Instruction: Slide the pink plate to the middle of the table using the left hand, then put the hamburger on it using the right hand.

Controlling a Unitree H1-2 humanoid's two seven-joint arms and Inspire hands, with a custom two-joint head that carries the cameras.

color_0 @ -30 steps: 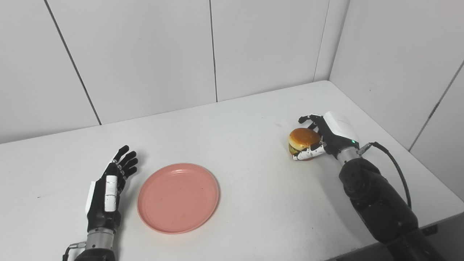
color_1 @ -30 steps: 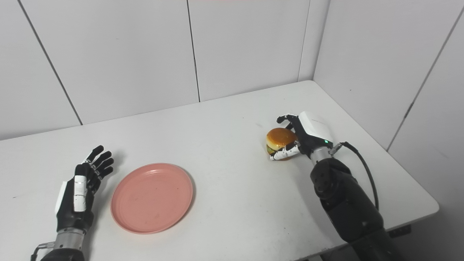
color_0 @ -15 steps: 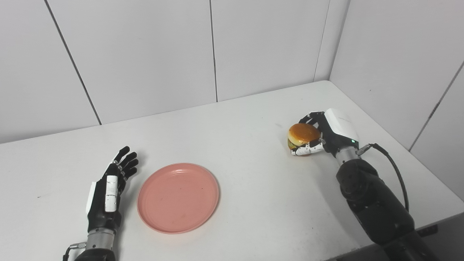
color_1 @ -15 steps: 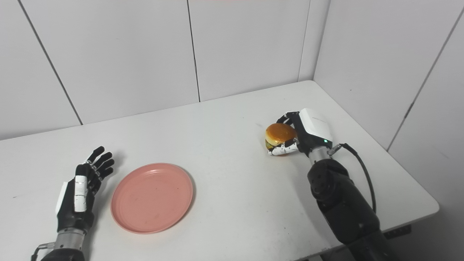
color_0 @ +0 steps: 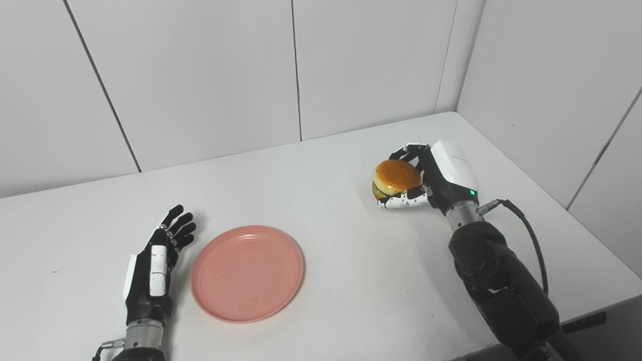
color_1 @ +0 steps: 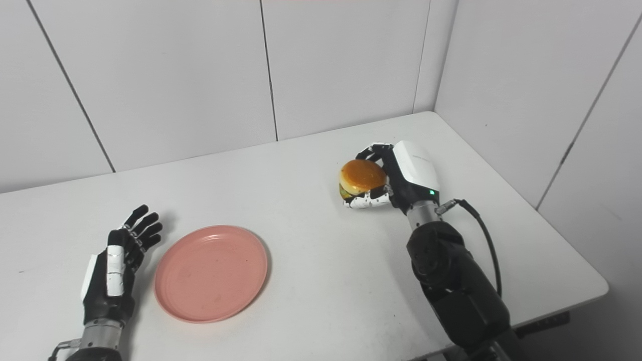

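White counter [color_0: 341, 260]: right hand [color_0: 431, 178] is gripping the round orange-bun hamburger [color_0: 396, 179]; left hand [color_0: 153, 263], fingers spread, is idling beside the round pink plastic plate [color_0: 247, 273]. Risk: shallow sideways grip could be letting the burger slip.

Two head-mounted views, side by side, angled down from above the near edge of the flat white table [color_0: 346, 281]. Moderately close. Shared: most of the tabletop, panelled grey-white walls [color_1: 175, 75] behind it.
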